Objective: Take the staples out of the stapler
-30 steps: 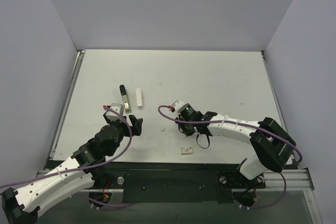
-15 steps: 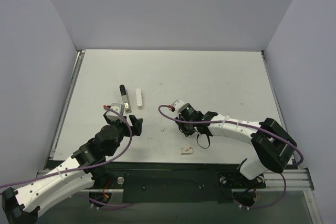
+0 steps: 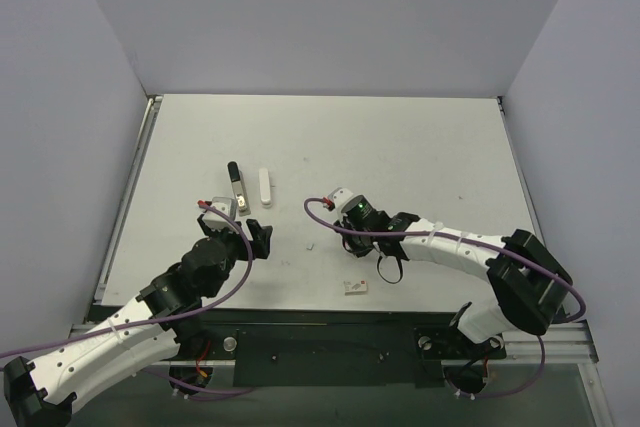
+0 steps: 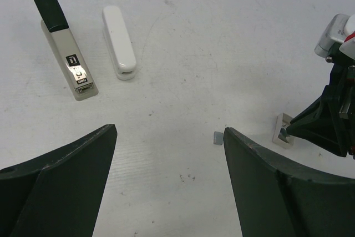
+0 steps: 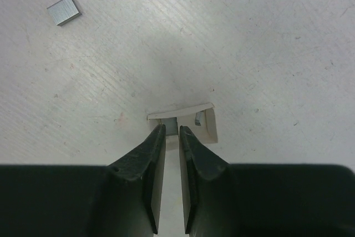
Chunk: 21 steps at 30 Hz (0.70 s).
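The stapler lies in two parts at the table's left middle: a black-and-silver rail [image 3: 236, 190] [image 4: 65, 54] and a white top bar [image 3: 264, 187] [image 4: 119, 43]. My left gripper [image 3: 240, 231] [image 4: 169, 131] hovers open just in front of them, holding nothing. A short grey strip of staples [image 4: 218, 138] [image 5: 64, 10] lies loose on the table. My right gripper [image 3: 320, 237] [image 5: 172, 130] is nearly shut, its tips pinching another grey strip of staples [image 5: 172, 124] inside a small open white box [image 3: 311, 244] [image 5: 208, 125]. A further strip [image 5: 198, 118] rests in that box.
A small flat white packet with red marks [image 3: 355, 288] lies near the front edge, below the right arm. A metal rail [image 3: 128, 197] runs along the table's left side. Grey walls enclose the table on three sides.
The right gripper's jaws have narrowed around the strip in the box, and the right arm shifted slightly. The left arm and stapler parts have not moved.
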Each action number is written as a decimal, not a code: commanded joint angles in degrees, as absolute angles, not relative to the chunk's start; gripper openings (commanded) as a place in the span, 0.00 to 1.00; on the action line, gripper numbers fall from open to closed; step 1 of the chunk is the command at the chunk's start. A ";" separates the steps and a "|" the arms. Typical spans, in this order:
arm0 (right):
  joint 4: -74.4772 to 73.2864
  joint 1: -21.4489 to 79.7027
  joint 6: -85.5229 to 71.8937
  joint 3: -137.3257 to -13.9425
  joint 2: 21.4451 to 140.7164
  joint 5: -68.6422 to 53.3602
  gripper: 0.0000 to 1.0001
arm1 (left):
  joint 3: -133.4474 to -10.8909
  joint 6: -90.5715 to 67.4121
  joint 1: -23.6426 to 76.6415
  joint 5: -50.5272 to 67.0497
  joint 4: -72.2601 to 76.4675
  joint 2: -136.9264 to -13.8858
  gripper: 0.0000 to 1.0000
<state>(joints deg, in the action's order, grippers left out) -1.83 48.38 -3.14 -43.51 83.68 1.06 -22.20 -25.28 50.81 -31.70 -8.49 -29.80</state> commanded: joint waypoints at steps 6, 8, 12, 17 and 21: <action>-3.34 48.52 -3.60 -44.82 85.43 1.05 0.08 | -22.41 -25.40 50.54 -32.26 -7.82 -29.62 0.89; -3.43 48.60 -3.69 -44.74 85.78 1.05 0.07 | -22.41 -25.40 50.54 -32.17 -7.91 -29.62 0.89; -3.34 48.52 -3.96 -44.74 86.39 0.62 0.07 | -22.41 -25.40 50.54 -32.17 -7.82 -29.71 0.89; -3.25 48.60 -4.13 -45.00 87.36 0.53 0.07 | -22.41 -25.49 50.54 -32.17 -7.82 -29.62 0.89; -3.43 48.60 -4.22 -45.35 88.07 0.53 0.07 | -22.41 -25.31 50.54 -32.08 -7.91 -29.53 0.89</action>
